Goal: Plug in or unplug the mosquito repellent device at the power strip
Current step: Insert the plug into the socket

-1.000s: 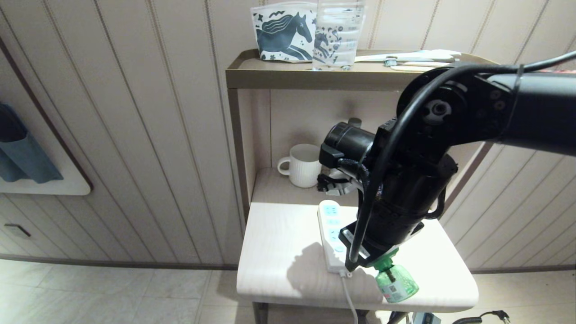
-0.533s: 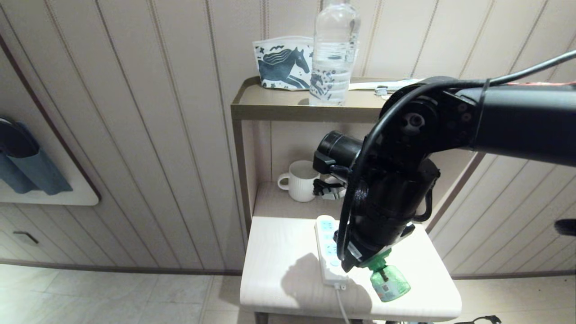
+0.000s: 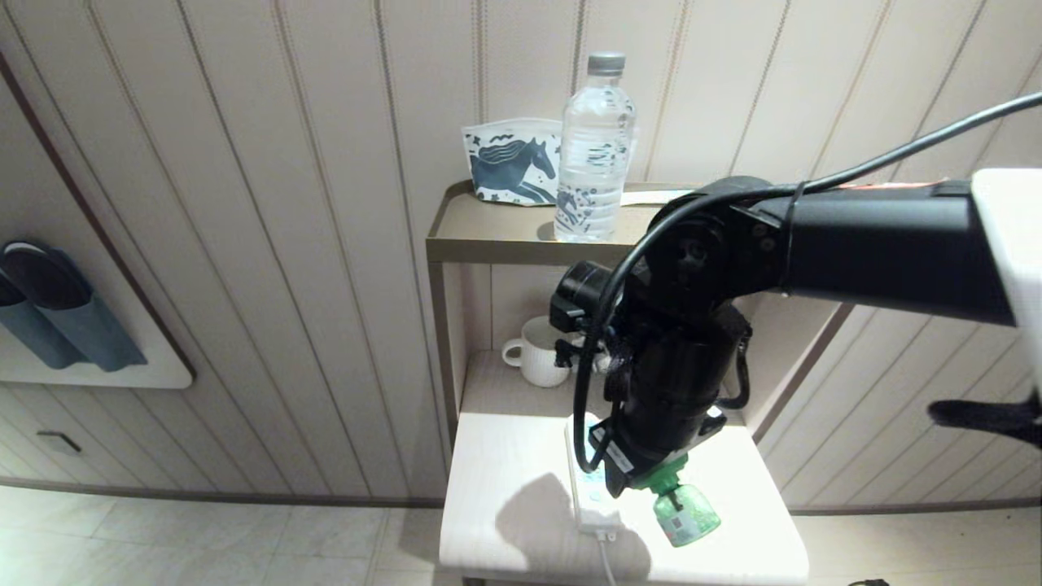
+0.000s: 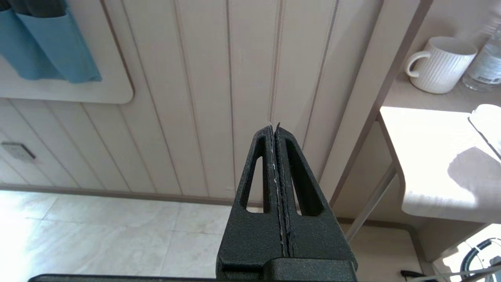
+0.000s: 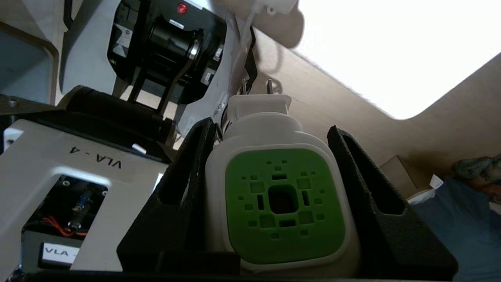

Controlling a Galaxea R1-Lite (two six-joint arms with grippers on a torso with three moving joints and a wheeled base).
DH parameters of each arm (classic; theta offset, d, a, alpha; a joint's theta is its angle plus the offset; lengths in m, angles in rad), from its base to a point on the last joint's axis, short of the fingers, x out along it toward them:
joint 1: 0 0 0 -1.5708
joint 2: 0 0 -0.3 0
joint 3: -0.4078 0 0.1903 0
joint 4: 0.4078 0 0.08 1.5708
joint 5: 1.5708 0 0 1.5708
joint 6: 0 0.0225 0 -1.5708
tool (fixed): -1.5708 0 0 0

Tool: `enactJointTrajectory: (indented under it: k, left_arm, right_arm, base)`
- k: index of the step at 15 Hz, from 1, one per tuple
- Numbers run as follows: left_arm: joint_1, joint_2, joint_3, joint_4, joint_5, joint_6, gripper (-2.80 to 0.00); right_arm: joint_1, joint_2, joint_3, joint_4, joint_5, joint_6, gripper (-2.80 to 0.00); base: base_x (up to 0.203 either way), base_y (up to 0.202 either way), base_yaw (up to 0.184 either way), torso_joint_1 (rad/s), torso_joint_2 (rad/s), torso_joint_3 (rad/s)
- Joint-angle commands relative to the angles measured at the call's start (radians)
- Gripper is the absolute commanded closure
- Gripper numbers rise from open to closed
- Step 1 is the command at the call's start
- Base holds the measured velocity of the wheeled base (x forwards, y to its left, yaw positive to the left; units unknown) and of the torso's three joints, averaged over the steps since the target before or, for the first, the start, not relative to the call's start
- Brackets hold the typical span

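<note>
Because the black right arm stands in front of it, much of the power strip is hidden in the head view; only its two ends, its left edge and the white cord going off the lower edge can be seen. The right tool itself is also covered by the arm there, so its state is read from the right wrist view. In that view its two black fingers are spread about halfway and press on both sides of the mosquito repellent device, pinching its white body. The green square top faces the camera, and the two metal pins stick out free beyond the fingertips, not inside any socket.

In the head view the green bottle of the device hangs below the arm, tilted, just beside the near end of the strip, on its right side, above the pale counter. Whether the bottle touches the counter I cannot tell.

The left tool is parked off to the left of the counter, higher than its top, with its fingers pressed together and holding nothing. A white mug stands on the lower shelf behind, partly covered by the arm, and a water bottle stands on the top shelf.
</note>
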State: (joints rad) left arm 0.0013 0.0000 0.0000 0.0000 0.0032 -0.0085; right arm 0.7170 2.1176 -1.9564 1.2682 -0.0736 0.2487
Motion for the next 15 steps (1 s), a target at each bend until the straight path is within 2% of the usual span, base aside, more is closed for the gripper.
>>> enactJointTrajectory:
  k: [1, 7, 15]
  left_arm:
    - [0.000, 0.002, 0.000, 0.000, 0.000, -0.001, 0.00]
    - [0.000, 0.002, -0.001, 0.000, 0.000, 0.000, 0.00]
    - [0.000, 0.002, 0.000, 0.000, 0.000, 0.000, 0.00]
  right_arm:
    - [-0.007, 0.063, 0.000, -0.022, -0.002, 0.001, 0.00]
    - [-0.064, 0.114, -0.003, -0.141, -0.005, 0.003, 0.00]
    - [-0.085, 0.188, -0.003, -0.182, -0.005, 0.044, 0.00]
  base:
    - [0.000, 0.000, 0.000, 0.027, 0.00, -0.020]
    - [0.000, 0.000, 0.000, 0.000, 0.00, 0.000]
    - [0.000, 0.000, 0.000, 0.000, 0.00, 0.000]
